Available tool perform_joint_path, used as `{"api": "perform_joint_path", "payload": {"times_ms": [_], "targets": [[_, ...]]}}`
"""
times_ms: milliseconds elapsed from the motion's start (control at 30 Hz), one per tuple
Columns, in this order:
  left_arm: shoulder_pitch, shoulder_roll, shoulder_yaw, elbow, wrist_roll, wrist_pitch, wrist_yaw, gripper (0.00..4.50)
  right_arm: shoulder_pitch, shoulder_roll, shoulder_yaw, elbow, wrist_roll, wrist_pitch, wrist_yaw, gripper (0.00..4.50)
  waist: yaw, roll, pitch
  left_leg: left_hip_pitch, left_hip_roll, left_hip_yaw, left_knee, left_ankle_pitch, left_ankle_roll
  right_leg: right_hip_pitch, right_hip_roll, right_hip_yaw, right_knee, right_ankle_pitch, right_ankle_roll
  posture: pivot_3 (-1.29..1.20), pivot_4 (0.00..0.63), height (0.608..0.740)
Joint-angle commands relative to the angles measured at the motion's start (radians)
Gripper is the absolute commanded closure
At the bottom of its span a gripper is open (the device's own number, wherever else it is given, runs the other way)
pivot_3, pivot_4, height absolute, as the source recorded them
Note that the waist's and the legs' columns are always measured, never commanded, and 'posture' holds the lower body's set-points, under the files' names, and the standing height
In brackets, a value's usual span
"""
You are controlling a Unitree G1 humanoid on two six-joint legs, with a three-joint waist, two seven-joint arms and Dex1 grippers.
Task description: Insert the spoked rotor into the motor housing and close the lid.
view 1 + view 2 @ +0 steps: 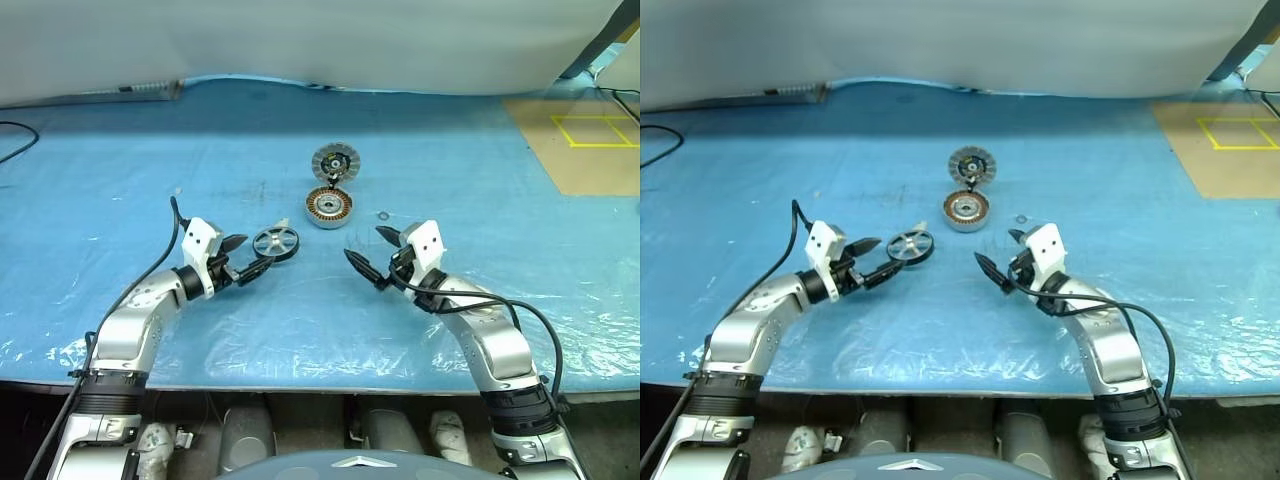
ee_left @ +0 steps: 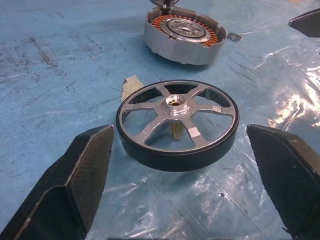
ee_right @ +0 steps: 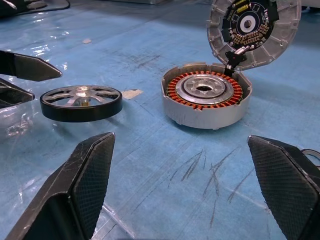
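The spoked rotor lies flat on the blue table cover, dark-rimmed with silver spokes. My left gripper is open just short of it; in the left wrist view the rotor sits between and slightly beyond the two black fingers, untouched. Further back stands the motor housing, a silver cup with copper windings. The lid stands upright behind the housing, hinged at its far rim, with its inner face towards me. My right gripper is open and empty, right of the rotor and in front of the housing.
A small metal ring lies just right of the housing. A brown panel with yellow tape covers the back right corner. White sheeting borders the far side. The table's front edge runs below both arms.
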State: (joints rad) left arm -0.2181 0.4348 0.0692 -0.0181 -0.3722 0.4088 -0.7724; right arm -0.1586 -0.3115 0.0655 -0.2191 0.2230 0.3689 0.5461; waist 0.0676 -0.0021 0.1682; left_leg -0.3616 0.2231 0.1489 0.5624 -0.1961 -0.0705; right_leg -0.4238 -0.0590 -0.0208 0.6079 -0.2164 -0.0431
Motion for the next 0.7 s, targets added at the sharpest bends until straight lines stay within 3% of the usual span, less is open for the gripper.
{"api": "perform_joint_path", "payload": {"times_ms": [33,700], "targets": [[-0.011,0.007,0.001,-0.047,-0.011,0.006,0.008,0.0,-0.004,0.005,0.006,-0.018,-0.004,-0.032,-0.006,0.03,0.0,0.0,0.0,0.0,0.0,0.0,0.0,0.0,0.0,0.0,0.0,0.0,0.0,0.0,0.0,0.0,0.15,0.74],[-0.014,0.007,0.011,-0.037,-0.004,-0.006,0.029,0.0,-0.033,0.012,0.012,0.022,-0.022,-0.061,-0.007,0.03,0.0,0.0,0.0,0.0,0.0,0.0,0.001,0.0,0.0,0.0,0.0,0.0,0.001,0.0,0.0,0.0,0.15,0.74]]}}
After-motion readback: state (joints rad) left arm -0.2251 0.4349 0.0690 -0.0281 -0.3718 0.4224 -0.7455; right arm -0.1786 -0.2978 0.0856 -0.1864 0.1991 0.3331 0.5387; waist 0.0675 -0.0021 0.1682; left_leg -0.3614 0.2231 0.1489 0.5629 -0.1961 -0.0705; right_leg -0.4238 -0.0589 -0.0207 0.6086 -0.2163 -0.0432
